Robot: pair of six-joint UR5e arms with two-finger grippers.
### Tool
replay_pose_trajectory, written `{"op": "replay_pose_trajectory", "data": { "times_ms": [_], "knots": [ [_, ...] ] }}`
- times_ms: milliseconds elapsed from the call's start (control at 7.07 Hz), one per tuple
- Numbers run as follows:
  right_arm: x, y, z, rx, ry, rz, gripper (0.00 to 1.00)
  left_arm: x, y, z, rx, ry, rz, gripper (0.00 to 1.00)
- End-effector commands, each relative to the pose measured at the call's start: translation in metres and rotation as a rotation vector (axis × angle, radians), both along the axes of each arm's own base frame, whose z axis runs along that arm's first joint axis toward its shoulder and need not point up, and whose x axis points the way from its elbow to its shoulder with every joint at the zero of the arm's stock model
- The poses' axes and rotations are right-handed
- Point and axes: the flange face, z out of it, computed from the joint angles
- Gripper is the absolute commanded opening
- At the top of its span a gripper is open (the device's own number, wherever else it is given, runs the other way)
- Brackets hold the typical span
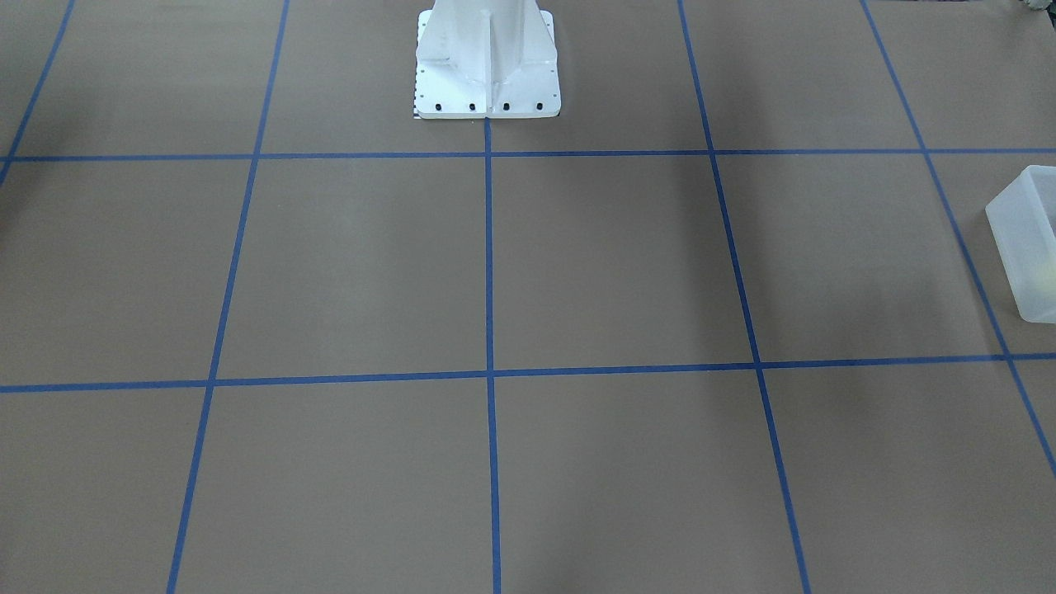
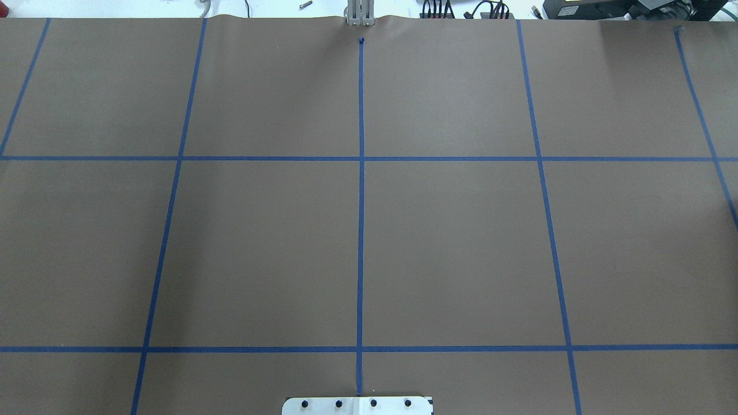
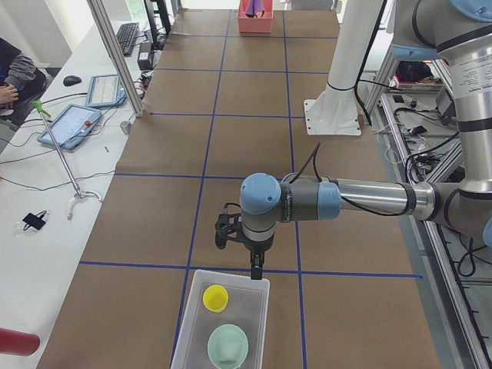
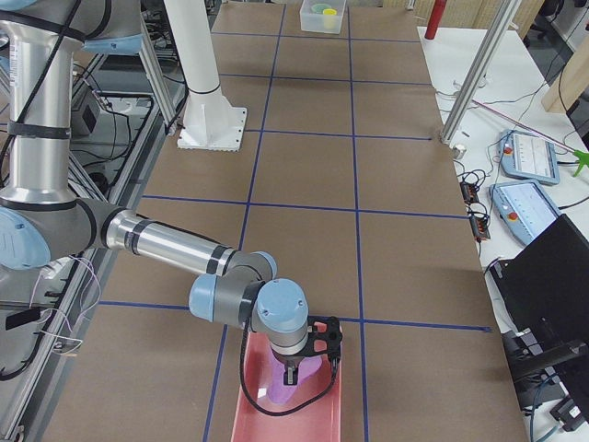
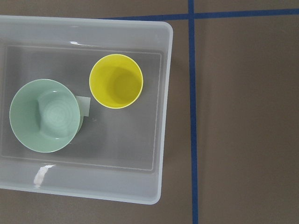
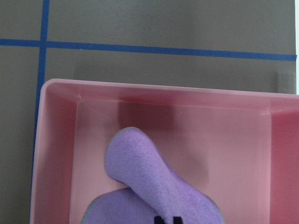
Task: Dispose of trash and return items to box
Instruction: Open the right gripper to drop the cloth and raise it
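Observation:
The frosted white box [image 5: 166, 116] holds the upright yellow cup [image 5: 116, 81] and, beside it, the mint-green bowl [image 5: 44, 115]. In the exterior left view the left gripper [image 3: 254, 273] hangs just above the box's far rim [image 3: 265, 307], apart from the cup [image 3: 215, 297] and bowl [image 3: 228, 344]. I cannot tell whether it is open or shut. The right gripper [image 6: 168, 220] shows only its tips, close together over a purple cloth [image 6: 149, 182] inside a pink bin [image 6: 56, 140]. The exterior right view shows that gripper [image 4: 290, 376] above the pink bin [image 4: 304, 424].
The white robot pedestal [image 1: 487, 66] stands at the table's middle edge. The box's corner [image 1: 1023, 247] shows at the front view's right edge. An operators' desk with tablets [image 3: 77, 123] and an aluminium post [image 3: 115, 54] run along one side. A red cylinder [image 3: 15, 342] lies there.

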Motion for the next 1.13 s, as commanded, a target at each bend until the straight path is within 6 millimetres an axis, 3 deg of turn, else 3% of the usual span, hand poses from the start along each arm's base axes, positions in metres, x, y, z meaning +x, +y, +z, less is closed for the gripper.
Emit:
{"op": "replay_pose_trajectory", "data": {
  "times_ms": [0,142,425,708,849,991],
  "knots": [
    [-0.013,-0.014,-0.034,0.042,-0.082,0.022,1.0,0.0,0.0,-0.002,0.004,0.001,0.0,0.98],
    [-0.013,-0.031,-0.075,0.06,-0.088,0.076,1.0,0.0,0.0,-0.004,0.009,0.001,0.0,0.98],
    [-0.034,-0.063,-0.13,0.035,-0.098,0.09,1.0,0.001,0.0,-0.004,0.008,0.001,0.0,0.98],
    [-0.085,-0.082,-0.2,-0.023,-0.079,0.115,1.0,0.0,0.0,-0.004,0.008,0.001,-0.001,0.98],
    [-0.111,-0.093,-0.217,-0.027,-0.071,0.107,1.0,0.0,0.0,-0.004,0.008,0.001,-0.001,0.98],
    [-0.121,-0.101,-0.224,-0.03,-0.07,0.088,1.0,0.001,0.0,-0.004,0.009,0.001,0.001,0.98]
  ]
}}
